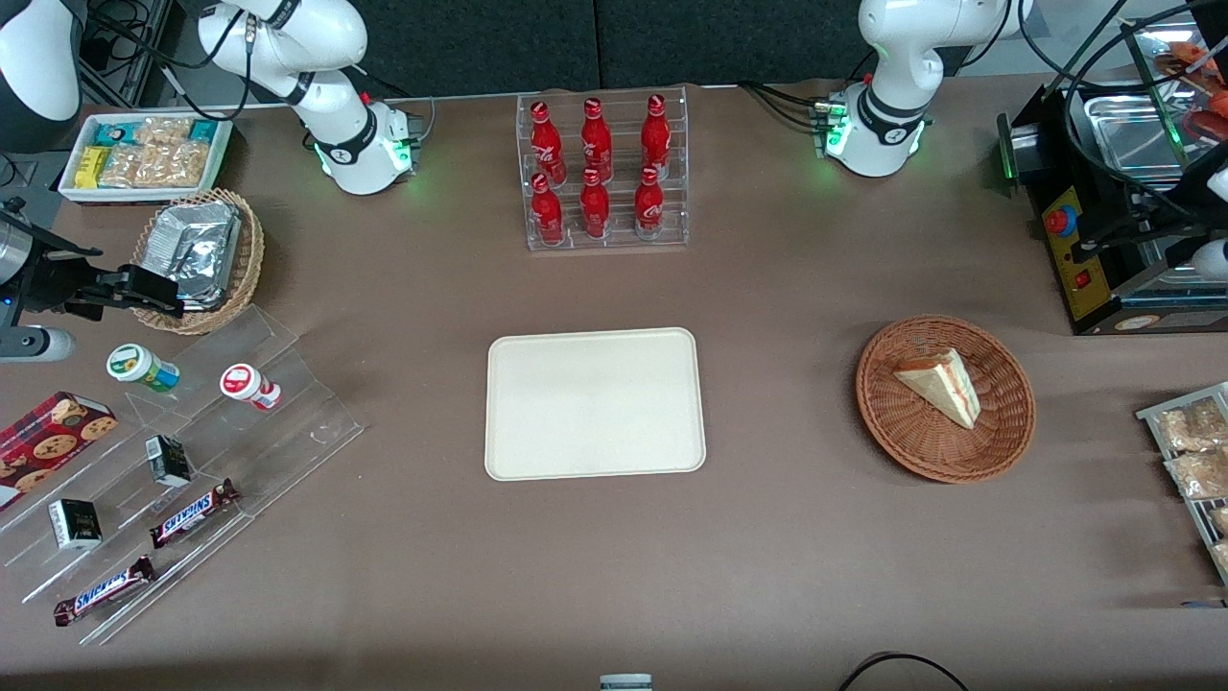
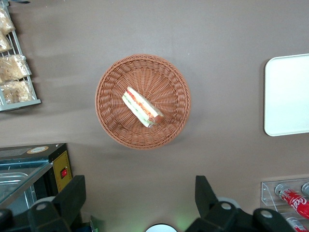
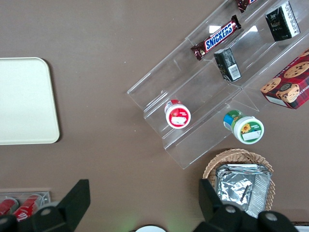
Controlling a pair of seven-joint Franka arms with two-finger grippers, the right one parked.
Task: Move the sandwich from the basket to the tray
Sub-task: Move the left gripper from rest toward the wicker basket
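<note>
Nothing of the task looks done yet; the sandwich (image 1: 942,385) lies in the basket (image 1: 998,443), on its side with the filling edge showing, and the tray (image 1: 595,403) sits bare in the middle of the table, well apart from the basket toward the parked arm's end. The left gripper (image 2: 140,203) hangs high above the table, near the basket but not over its centre; its 2 fingers (image 2: 72,195) are spread wide with nothing between them. In the front view the working arm's hand is mostly cut off at the edge, so its exact height is hard to judge. All 3 steps remain, as I read it: descend and grasp the wedge; carry it across; set it on the tray.
</note>
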